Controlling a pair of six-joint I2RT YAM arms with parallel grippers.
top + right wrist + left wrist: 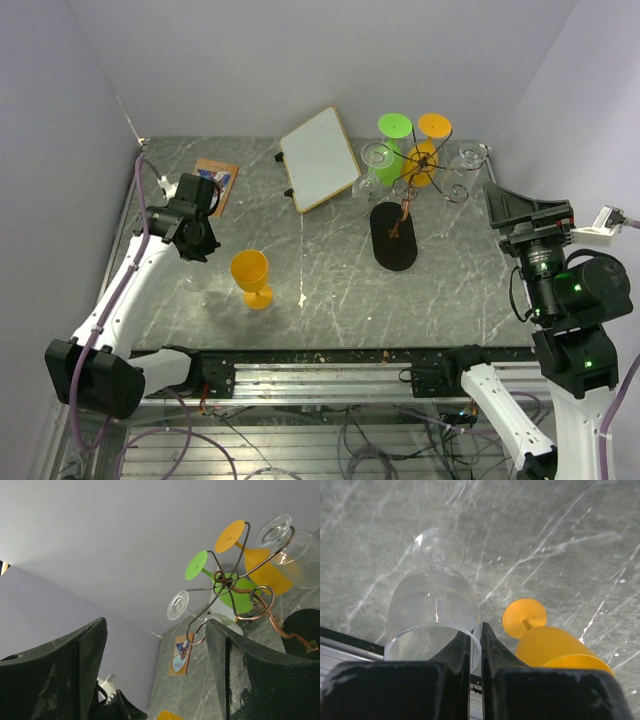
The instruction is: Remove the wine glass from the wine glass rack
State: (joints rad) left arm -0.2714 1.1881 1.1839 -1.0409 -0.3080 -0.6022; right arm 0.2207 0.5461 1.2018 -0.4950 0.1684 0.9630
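Pinching the rim of a clear plastic wine glass [432, 605] – left gripper [475, 632] closed on its wall, glass upright just above the grey marbled table [330, 290] beside an orange plastic goblet [250, 278] | right gripper [156, 625] spread wide, empty, facing the copper-brown wire wine glass rack [393, 238] – well apart from that glass.

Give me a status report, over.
Left pincer shut on clear glass rim, glass off rack. Right pincer open, facing rack. Orange glass beside left pincer.

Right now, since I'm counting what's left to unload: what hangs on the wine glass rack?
Hanging foot-up on the wine glass rack: a green glass, an orange glass, a clear glass beside the green, a second clear glass opposite. Overlapping bowls may hide another.
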